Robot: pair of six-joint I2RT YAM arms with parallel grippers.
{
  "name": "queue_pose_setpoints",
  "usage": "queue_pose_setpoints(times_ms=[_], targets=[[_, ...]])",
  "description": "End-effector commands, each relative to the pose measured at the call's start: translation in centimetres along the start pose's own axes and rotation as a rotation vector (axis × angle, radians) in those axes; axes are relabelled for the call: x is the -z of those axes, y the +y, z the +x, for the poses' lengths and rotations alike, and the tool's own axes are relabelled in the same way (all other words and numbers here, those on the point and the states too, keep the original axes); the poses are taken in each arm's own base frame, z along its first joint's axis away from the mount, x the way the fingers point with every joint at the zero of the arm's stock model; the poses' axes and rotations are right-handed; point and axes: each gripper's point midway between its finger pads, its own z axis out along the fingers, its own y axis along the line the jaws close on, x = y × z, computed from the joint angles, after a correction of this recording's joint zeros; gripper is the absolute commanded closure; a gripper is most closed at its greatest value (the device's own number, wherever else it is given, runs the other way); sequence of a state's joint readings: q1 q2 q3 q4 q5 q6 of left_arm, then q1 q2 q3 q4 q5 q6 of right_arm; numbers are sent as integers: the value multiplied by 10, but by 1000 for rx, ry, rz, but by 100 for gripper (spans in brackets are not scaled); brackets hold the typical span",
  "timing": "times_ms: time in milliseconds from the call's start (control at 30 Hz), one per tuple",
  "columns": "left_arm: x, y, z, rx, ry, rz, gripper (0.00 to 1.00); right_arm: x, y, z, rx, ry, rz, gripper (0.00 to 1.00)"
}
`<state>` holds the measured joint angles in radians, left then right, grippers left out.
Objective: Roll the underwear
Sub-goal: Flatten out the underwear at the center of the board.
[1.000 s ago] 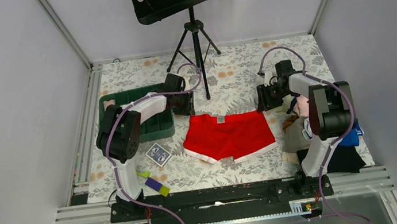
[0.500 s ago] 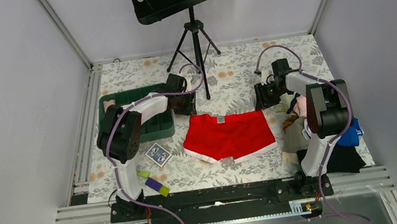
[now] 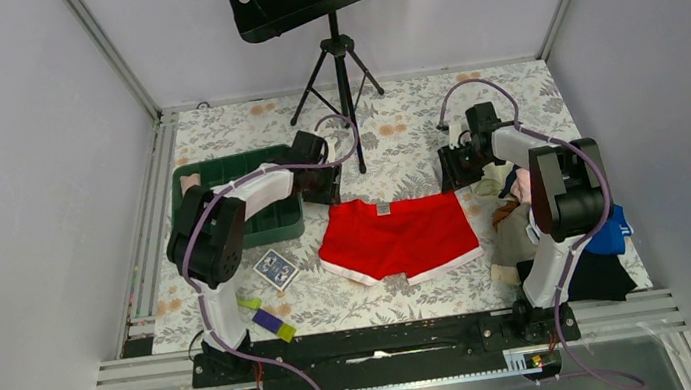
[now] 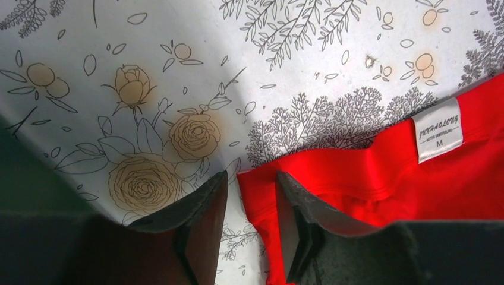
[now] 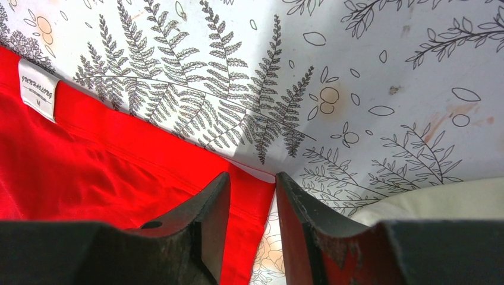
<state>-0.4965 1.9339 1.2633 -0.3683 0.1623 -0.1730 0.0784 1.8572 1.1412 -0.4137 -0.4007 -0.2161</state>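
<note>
The red underwear (image 3: 398, 238) lies flat on the flowered table, its waistband on the far side and its white size label (image 4: 438, 130) facing up. My left gripper (image 3: 329, 195) is low over the waistband's left corner. In the left wrist view the left gripper (image 4: 251, 178) is open, with that corner of the underwear (image 4: 380, 172) in the gap. My right gripper (image 3: 451, 181) is at the right corner. The right wrist view shows the right gripper (image 5: 252, 177) open astride that corner of the underwear (image 5: 89, 160), with gaps beside the cloth.
A green tray (image 3: 216, 164) sits behind my left arm. A music stand's tripod (image 3: 345, 104) stands just beyond the waistband. A patterned card pack (image 3: 275, 268) and a purple-yellow object (image 3: 267, 318) lie front left. A clothes pile (image 3: 528, 231) with a blue garment (image 3: 614, 235) lies right.
My right gripper has slid a little left and farther back to the waistband's right corner, and its jaws have narrowed slightly. The left gripper has hardly moved.
</note>
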Motion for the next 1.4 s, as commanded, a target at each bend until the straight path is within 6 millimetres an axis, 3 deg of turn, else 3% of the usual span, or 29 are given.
queue_pose_setpoints(times_ms=[0,167,400,633,967,1100,1233,1300,1367], targets=[[19,1,0,12,5,-4,58,-13,-9,34,-30,112,48,58],[25,1,7,16,12,-16,56,-6,-15,31,-23,106,97,57],[6,1,30,30,101,4,55,0,-10,38,-59,114,98,51],[-2,-2,30,26,97,14,56,17,-3,33,-70,79,106,47],[-14,-11,33,-27,113,15,63,9,-9,48,-74,118,127,52],[-25,-16,39,-71,133,-10,69,3,-15,49,-78,124,142,53],[-27,-10,41,-81,135,-55,87,-4,-18,55,-77,154,144,59],[-26,-7,41,-86,131,-75,97,-9,-18,59,-85,171,130,65],[-24,-4,39,-89,123,-90,100,-14,-16,61,-104,176,115,73]])
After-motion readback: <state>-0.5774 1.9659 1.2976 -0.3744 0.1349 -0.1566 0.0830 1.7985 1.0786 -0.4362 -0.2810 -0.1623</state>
